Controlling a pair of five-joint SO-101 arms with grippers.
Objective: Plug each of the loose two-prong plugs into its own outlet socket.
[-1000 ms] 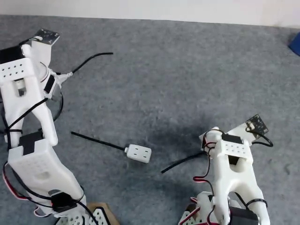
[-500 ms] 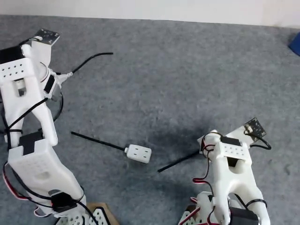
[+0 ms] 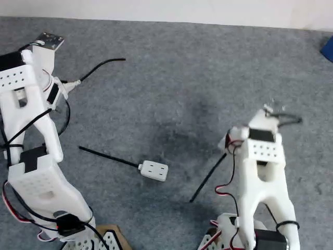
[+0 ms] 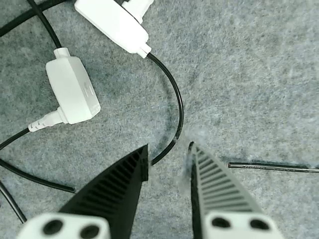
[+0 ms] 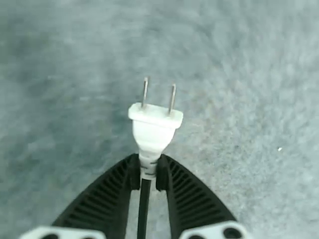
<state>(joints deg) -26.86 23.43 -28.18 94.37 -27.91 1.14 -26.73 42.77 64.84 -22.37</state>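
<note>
- Alignment is what this step turns on, in my judgement: the prongs (image 5: 145, 92) have to meet a slot pair of the outlet socket (image 3: 154, 170) square on.
- My right gripper (image 5: 147, 170) is clenched on the narrow neck of a white two-prong plug (image 5: 154, 122), just behind its body. The prongs point straight away from the fingers, clear of the grey table (image 3: 171, 94).
- That grip is thin. I would expect the plug to pivot if I push off-axis, so I'd press along the line of the prongs only.
- The plug's black cord (image 3: 208, 179) trails from the right arm (image 3: 263, 156) down to the table. I'd watch that it does not drag.
- The socket lies loose mid-table, between the two arms and well apart from the held plug. It is a small white block on a thin black lead, and it may slide under pressure, so bracing it looks wise.
- My left gripper (image 4: 168, 154) is released and holds nothing. A black cable (image 4: 178, 107) curves into the gap between its tips.
- Near it lie two white outlet blocks, flat on the table, each with a white plug already pushed into it.
</note>
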